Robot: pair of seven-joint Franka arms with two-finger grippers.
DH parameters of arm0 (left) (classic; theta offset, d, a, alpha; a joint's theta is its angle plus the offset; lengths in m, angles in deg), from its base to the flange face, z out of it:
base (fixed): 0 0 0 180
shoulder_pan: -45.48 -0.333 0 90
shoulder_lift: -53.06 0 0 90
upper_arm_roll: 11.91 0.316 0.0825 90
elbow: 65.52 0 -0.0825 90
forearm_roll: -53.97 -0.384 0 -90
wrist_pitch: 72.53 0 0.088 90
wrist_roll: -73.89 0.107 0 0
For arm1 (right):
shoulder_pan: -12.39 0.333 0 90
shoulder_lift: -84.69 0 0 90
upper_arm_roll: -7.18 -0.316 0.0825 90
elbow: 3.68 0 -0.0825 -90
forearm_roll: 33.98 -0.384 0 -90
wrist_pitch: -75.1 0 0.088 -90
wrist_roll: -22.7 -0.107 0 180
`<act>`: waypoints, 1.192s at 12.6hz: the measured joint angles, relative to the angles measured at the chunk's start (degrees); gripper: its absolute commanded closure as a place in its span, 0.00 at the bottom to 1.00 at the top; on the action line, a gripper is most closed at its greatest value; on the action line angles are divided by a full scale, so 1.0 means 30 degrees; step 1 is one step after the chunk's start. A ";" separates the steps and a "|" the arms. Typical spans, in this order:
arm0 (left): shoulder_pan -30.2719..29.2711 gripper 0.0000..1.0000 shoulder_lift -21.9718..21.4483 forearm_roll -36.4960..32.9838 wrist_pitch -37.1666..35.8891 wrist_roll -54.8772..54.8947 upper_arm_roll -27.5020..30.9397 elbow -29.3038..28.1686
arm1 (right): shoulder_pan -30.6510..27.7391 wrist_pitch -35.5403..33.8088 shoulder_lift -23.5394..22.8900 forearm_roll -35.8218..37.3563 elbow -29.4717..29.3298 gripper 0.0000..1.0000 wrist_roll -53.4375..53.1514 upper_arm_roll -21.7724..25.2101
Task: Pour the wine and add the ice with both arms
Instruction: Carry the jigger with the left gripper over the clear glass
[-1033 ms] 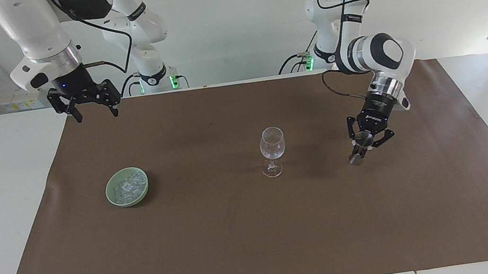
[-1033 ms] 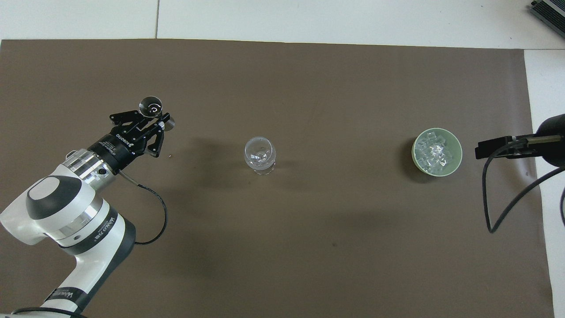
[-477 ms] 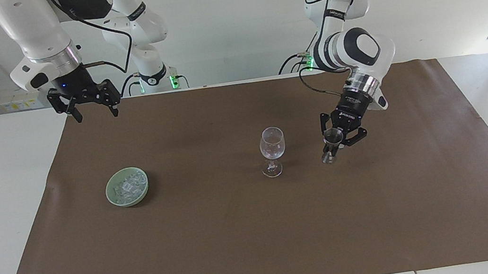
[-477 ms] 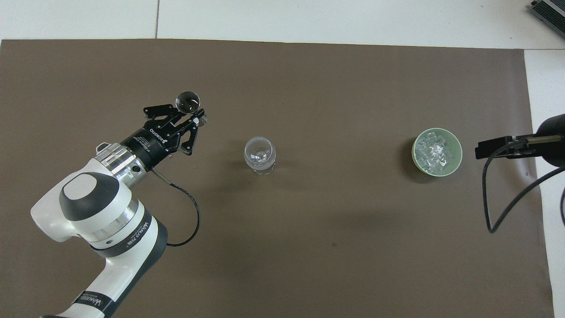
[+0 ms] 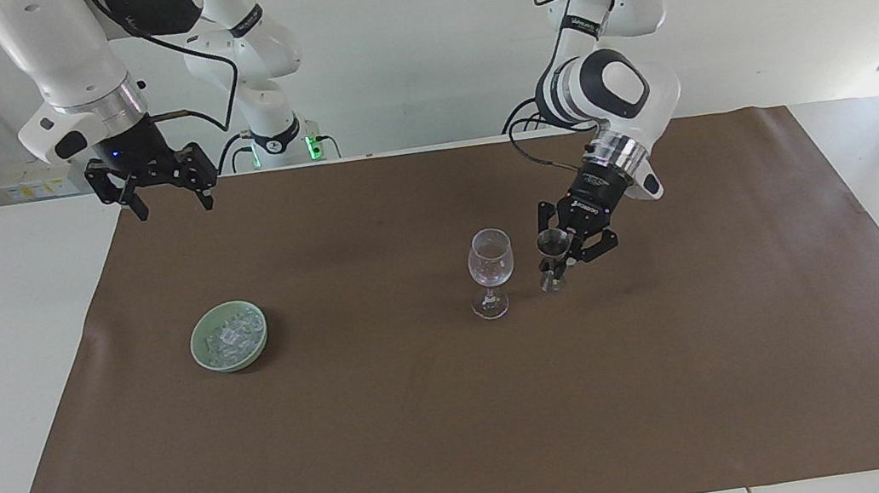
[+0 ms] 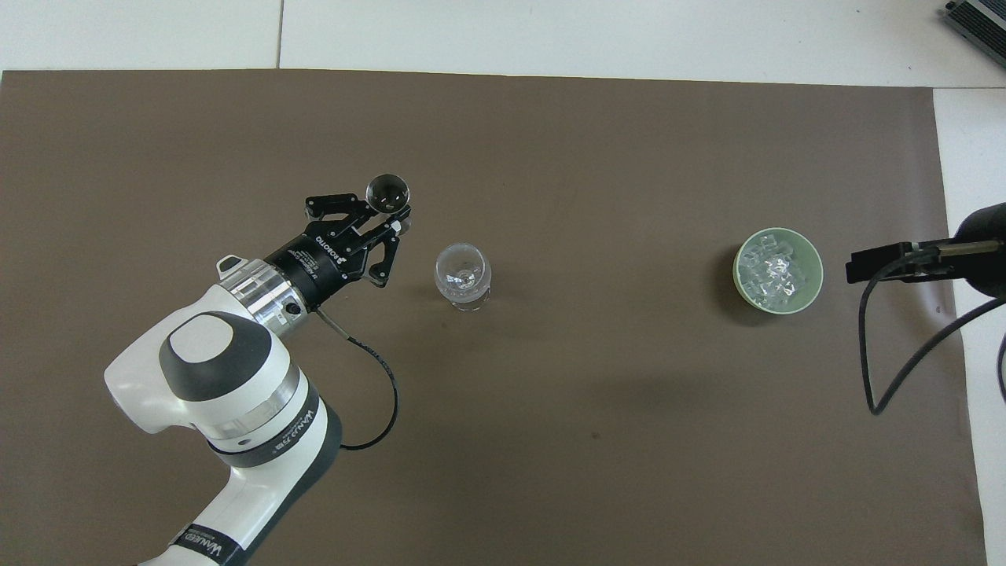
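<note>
Two arms in frame, only one working. Your left pincer (image 5: pixel 560 257) is closed on a small metal jigger (image 5: pixel 552 262), cup mouth upward, and is carrying it well above the brown mat (image 5: pixel 682 384).

Change over the last second: the left arm has swung the jigger from the left arm's end of the table (image 5: pixel 0 360) in toward the wine glass (image 5: pixel 490 270). The jigger now hangs just beside the glass bowl, not touching it, rim roughly level with the glass rim or above it. In the overhead view the jigger (image 6: pixel 388 191) sits a little farther from the robots than the glass (image 6: pixel 463 275).

Meaning for the task: transport looks nearly done, and the pour is the step in hand. You likely need little or no lift of the jigger before tipping, since it already rides about as high as the glass rim. Watch for a knock against the stemmed glass, which should topple easily.

Glass contents: a few pale glints low in the bowl, cannot tell what.

Ice (image 5: pixel 231 336) lies heaped in the pale green bowl (image 5: pixel 201 349), toward the right arm's end. Right pincer (image 5: pixel 163 191) waits spread open and empty, high over the right arm's end of the mat.
</note>
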 measured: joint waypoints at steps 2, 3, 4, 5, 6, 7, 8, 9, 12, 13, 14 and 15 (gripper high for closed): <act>0.0315 1.00 0.0193 0.0000 0.0118 0.0000 0.0012 0.0185 | 0.0000 0.0000 0.0000 0.0000 0.0000 0.00 0.0000 0.0000; 0.0393 1.00 0.0236 0.0000 0.0139 0.0015 0.0019 0.0258 | 0.0000 0.0000 0.0000 0.0000 0.0000 0.00 0.0000 0.0000; 0.0433 1.00 0.0248 -0.0002 0.0145 0.0120 0.0011 0.0293 | 0.0000 0.0000 0.0000 0.0000 0.0000 0.00 0.0000 0.0000; 0.0440 1.00 0.0251 -0.0003 0.0146 0.0362 0.0008 0.0303 | 0.0000 0.0000 0.0000 0.0000 0.0000 0.00 0.0000 0.0000; 0.0441 1.00 0.0251 -0.0005 0.0146 0.0707 0.0008 0.0310 | 0.0000 0.0000 0.0000 0.0000 0.0000 0.00 0.0000 0.0000; 0.0443 1.00 0.0252 -0.0006 0.0146 0.1132 0.0007 0.0310 | 0.0000 0.0000 0.0000 0.0000 0.0000 0.00 0.0000 0.0000; 0.0447 1.00 0.0255 -0.0006 0.0145 0.1557 0.0003 0.0310 | 0.0000 0.0000 0.0000 0.0000 0.0000 0.00 0.0000 0.0000; 0.0465 1.00 0.0259 -0.0007 0.0144 0.2010 -0.0004 0.0310 | 0.0000 0.0000 0.0000 0.0000 0.0000 0.00 0.0000 0.0000; 0.0760 1.00 0.0263 -0.0008 0.0145 0.2988 -0.0006 0.0309 | 0.0000 0.0000 0.0000 0.0000 0.0000 0.00 0.0000 0.0000; 0.0875 1.00 0.0263 -0.0008 0.0145 0.3308 0.0004 0.0309 | 0.0000 0.0000 0.0000 0.0000 0.0000 0.00 0.0000 0.0000; 0.0929 1.00 0.0263 -0.0008 0.0146 0.3576 0.0000 0.0307 | 0.0000 0.0000 0.0000 0.0000 0.0000 0.00 0.0000 0.0000; 0.0932 1.00 0.0263 -0.0008 0.0146 0.3869 0.0002 0.0302 | 0.0000 0.0000 0.0000 0.0000 0.0000 0.00 0.0000 0.0000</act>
